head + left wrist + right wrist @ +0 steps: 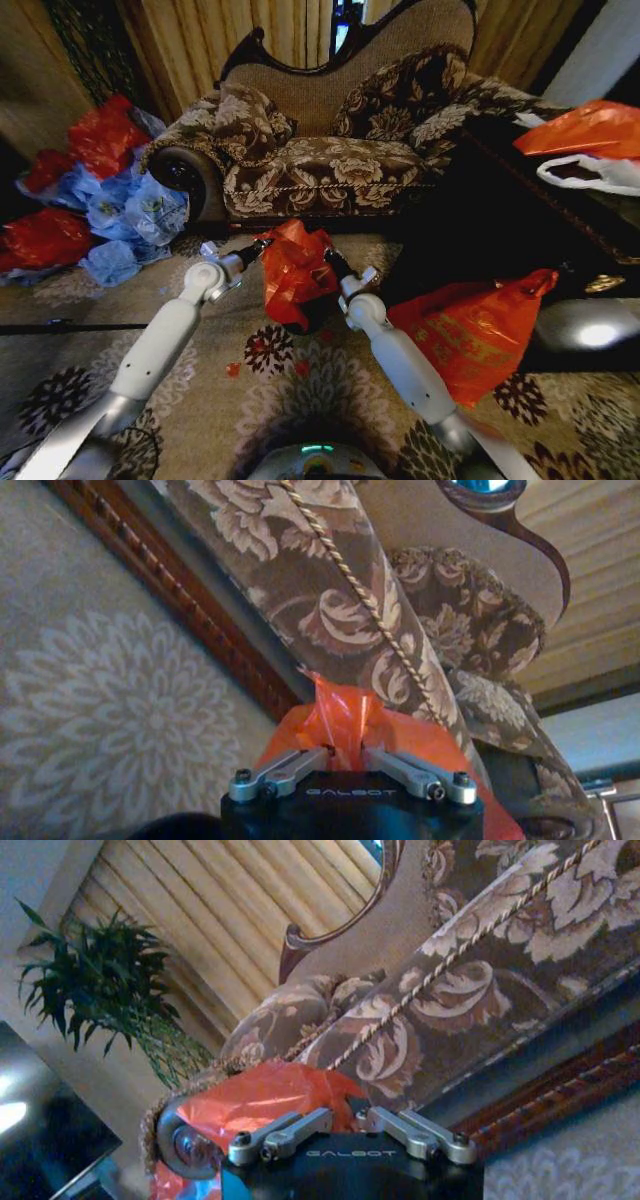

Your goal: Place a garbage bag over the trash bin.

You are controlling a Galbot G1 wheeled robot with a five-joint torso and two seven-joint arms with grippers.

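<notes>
The garbage bag (293, 268), thin glossy red plastic, hangs bunched above the carpet in front of the sofa, held between both arms. My left gripper (262, 246) is at its upper left edge. In the left wrist view this gripper (345, 754) is shut on a pinched fold of the garbage bag (343, 721). My right gripper (336, 264) is at the bag's right edge. In the right wrist view that gripper (347, 1120) has its fingers close together against the red garbage bag (262, 1099). The trash bin (314, 320) shows as a dark shape under the bag, mostly hidden.
A brown floral sofa (330, 150) stands right behind the bag. A larger orange-red printed bag (470, 335) lies on the carpet to the right. Red and blue bags (110, 210) are piled at the left. A dark table (520, 230) with bags is at the right.
</notes>
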